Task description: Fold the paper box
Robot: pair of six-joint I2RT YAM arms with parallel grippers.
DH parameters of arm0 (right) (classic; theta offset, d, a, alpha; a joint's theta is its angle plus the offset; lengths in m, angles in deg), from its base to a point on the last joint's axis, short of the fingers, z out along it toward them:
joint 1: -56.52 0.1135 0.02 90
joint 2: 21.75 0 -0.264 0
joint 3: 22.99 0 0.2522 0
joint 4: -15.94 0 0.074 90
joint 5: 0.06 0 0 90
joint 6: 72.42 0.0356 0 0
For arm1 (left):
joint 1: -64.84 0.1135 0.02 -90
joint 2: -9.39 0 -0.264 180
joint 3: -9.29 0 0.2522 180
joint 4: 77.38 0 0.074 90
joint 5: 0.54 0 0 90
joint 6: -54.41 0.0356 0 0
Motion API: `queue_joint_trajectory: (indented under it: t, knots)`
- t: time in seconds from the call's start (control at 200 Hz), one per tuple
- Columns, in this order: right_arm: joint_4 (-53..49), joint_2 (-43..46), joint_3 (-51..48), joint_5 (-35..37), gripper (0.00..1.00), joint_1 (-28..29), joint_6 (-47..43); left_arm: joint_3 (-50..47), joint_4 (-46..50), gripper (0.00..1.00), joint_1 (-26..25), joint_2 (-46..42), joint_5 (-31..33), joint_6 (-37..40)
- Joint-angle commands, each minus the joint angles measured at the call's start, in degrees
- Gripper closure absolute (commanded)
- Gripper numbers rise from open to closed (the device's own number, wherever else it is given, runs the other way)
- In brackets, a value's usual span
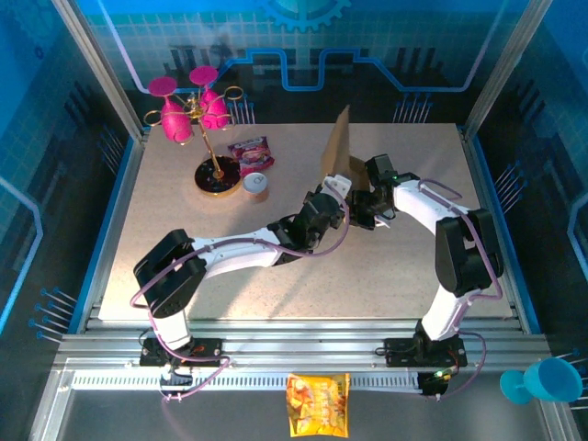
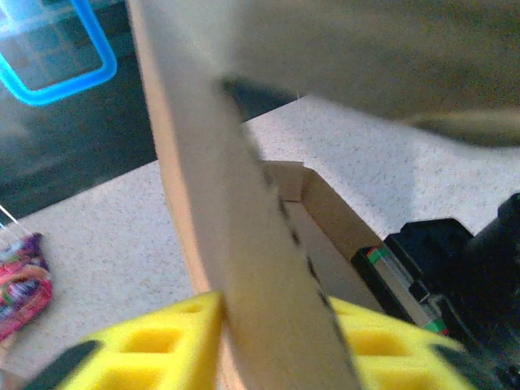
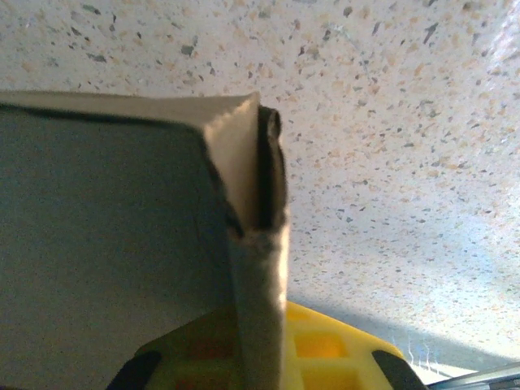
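Note:
The paper box (image 1: 338,147) is brown cardboard near the table's back middle, with one flap standing tall. My left gripper (image 1: 338,202) reaches it from the near left and my right gripper (image 1: 367,204) from the right. In the left wrist view an upright panel of the paper box (image 2: 244,244) runs between the yellow pads (image 2: 162,341), which do not press it yet; the left gripper (image 2: 276,329) is closing on it. In the right wrist view a doubled wall of the paper box (image 3: 258,268) is pinched in the right gripper (image 3: 262,349), shut on it.
A gold stand with pink glasses (image 1: 207,119), a snack packet (image 1: 250,152) and a small round tin (image 1: 255,186) stand at the back left. A yellow snack bag (image 1: 317,404) and a blue cup (image 1: 542,381) lie off the table's near edge. The right arm's black body (image 2: 455,268) sits close beside the box.

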Motion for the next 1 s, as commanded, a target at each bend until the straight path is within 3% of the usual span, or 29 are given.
queue_joint_trajectory:
  t: [0.0, 0.06, 0.125, 0.24, 0.345, 0.49, 0.58, 0.665, 0.805, 0.931, 0.996]
  knots:
    - [-0.15, 2.25, -0.14, -0.85, 0.88, 0.81, 0.63, 0.02, -1.18, 0.87, 0.28, -2.06, 0.53, 2.60]
    - [1.52, 2.94, -0.54, -1.44, 0.58, 0.81, 0.76, -0.39, -1.06, 0.96, 0.35, -2.62, 1.20, 4.12]
    - [2.76, 4.92, -0.94, -1.57, 0.30, 0.90, 0.33, -1.15, -1.19, 0.99, 0.84, -3.62, 1.27, 5.35]
    - [-0.53, 11.25, -0.96, 0.50, 0.00, 0.96, -1.19, -3.59, -1.43, 1.00, 2.78, -6.87, -0.73, 5.89]
    - [-5.32, 17.40, -0.50, 2.48, 0.00, 0.97, -3.66, -5.92, -0.67, 1.00, 5.32, -9.83, -4.01, 4.87]
    - [-8.31, 23.18, 0.76, 8.61, 0.00, 0.15, -11.58, -8.40, 1.44, 1.00, 9.31, -13.94, -13.80, 1.44]
    - [-4.56, 24.66, 2.18, 17.54, 0.12, -1.06, -27.97, -9.03, 4.12, 1.00, 12.35, -16.42, -22.56, -0.85]
    - [8.56, 26.31, -0.78, 23.00, 0.17, -2.32, -50.76, -9.38, 7.93, 1.00, 16.29, -19.15, -34.26, -3.46]
    - [30.84, 27.59, -11.07, 11.90, 0.31, -7.68, -80.71, -9.19, 13.98, 1.00, 23.27, -21.83, -52.93, -6.27]
    - [47.57, 25.59, -17.88, -7.06, 0.35, -13.61, -93.48, -9.03, 16.86, 1.00, 29.44, -20.96, -67.33, -8.13]
    - [51.14, 23.66, -18.60, -12.26, 0.37, -15.24, -98.52, -7.77, 18.95, 1.00, 31.72, -19.33, -73.46, -7.99]
